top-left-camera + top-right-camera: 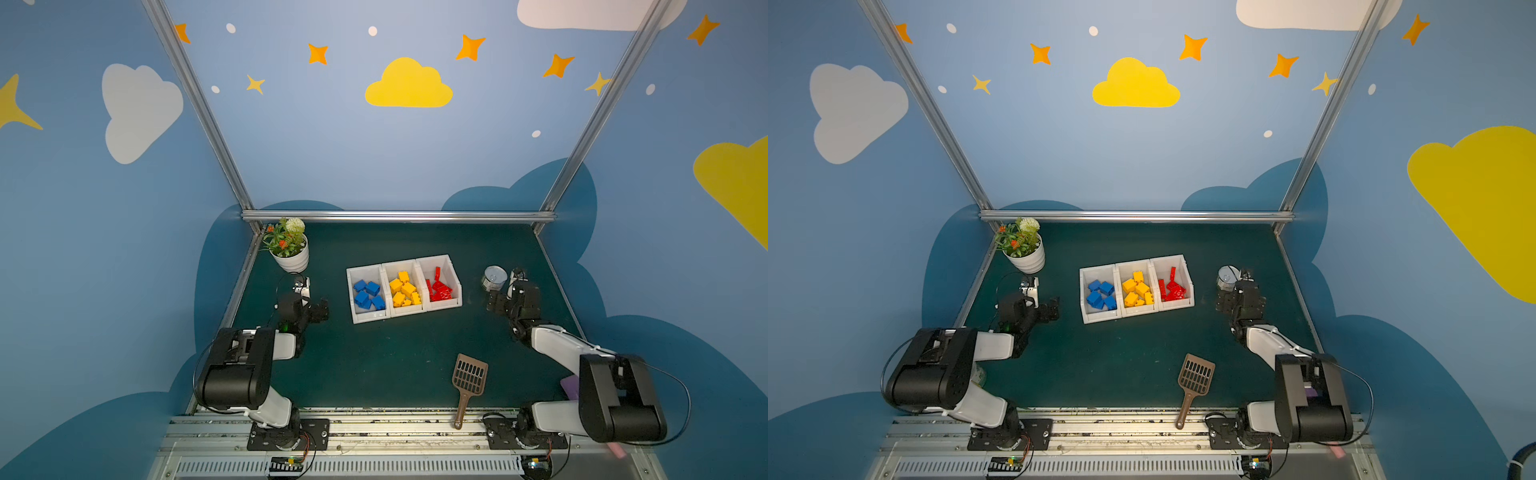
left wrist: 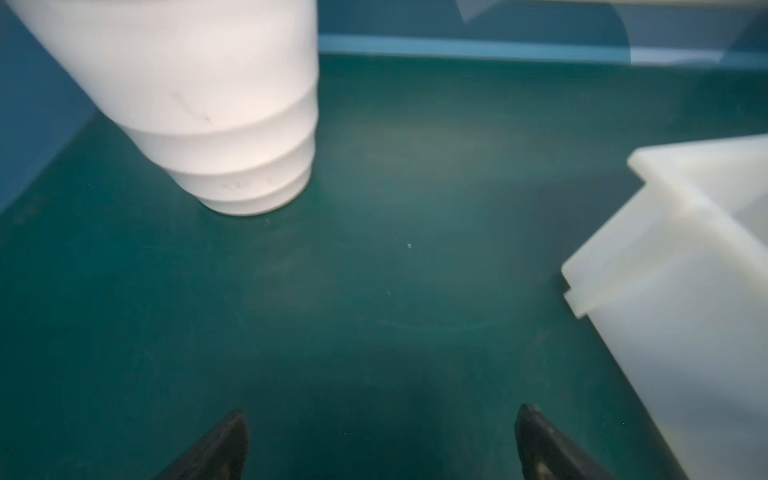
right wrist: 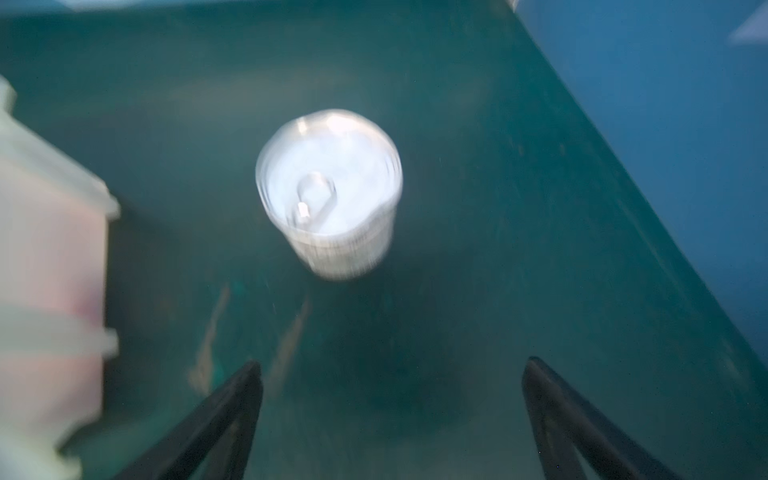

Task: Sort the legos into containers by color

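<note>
Three white containers stand side by side mid-table in both top views. The left container (image 1: 358, 316) holds blue legos (image 1: 368, 294), the middle one (image 1: 405, 311) yellow legos (image 1: 404, 288), the right one (image 1: 451, 266) red legos (image 1: 438, 286). Every lego I see lies in a container. My left gripper (image 1: 309, 301) (image 2: 382, 411) hovers open over bare mat left of the containers, a container corner (image 2: 681, 232) beside it. My right gripper (image 1: 509, 293) (image 3: 392, 363) is open and empty to their right, with the red container's wall (image 3: 45, 257) at the view's edge.
A white plant pot (image 1: 291, 253) (image 2: 199, 104) stands at the back left, close to the left gripper. A silver can (image 1: 494, 277) (image 3: 332, 187) stands just beyond the right gripper. A brown slotted scoop (image 1: 468, 382) lies near the front edge.
</note>
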### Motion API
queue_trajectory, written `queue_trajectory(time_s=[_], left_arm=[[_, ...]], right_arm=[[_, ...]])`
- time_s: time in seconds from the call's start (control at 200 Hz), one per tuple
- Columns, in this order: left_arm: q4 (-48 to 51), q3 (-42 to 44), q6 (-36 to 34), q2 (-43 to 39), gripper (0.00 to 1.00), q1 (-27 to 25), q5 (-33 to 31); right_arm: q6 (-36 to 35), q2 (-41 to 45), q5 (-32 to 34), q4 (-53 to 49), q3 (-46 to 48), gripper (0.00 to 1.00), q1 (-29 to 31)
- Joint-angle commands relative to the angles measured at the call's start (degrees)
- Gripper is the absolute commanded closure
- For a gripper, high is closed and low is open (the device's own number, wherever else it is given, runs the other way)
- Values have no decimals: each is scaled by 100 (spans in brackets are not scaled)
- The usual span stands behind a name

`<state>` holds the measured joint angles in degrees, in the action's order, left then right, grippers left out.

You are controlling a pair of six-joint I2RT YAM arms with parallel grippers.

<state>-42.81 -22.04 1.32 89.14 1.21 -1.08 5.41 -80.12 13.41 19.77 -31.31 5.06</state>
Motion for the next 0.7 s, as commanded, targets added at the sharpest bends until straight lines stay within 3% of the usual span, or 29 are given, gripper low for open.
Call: queue_trajectory(time_s=[0.0,0.04,0.075,0.135,0.2,0.285,0.385,0.696], left_arm=[[-492,-92,-30,-5,1,44,193],[-381,-115,-38,-39,1,50,196],[-146,-186,-99,-94,0,38,230],[-27,-240,-152,-137,1,50,261],[-68,-219,-135,-121,0,53,249],[-60,-220,-141,-134,0,50,255],[-52,-218,-147,-143,0,52,260],[-52,-219,-153,-141,1,49,266]], right_arm=[[-407,-675,-637,2423,759,1,-117],[-445,-819,-664,3107,944,1,-135],[-454,-797,-667,3008,886,2,-138],[-402,-558,-680,2135,605,1,-163],[-34,-331,-702,533,86,1,-208],[-407,-398,-815,1168,335,1,-213],[-55,-313,-748,595,115,2,-219],[-79,-325,-752,667,140,1,-209]])
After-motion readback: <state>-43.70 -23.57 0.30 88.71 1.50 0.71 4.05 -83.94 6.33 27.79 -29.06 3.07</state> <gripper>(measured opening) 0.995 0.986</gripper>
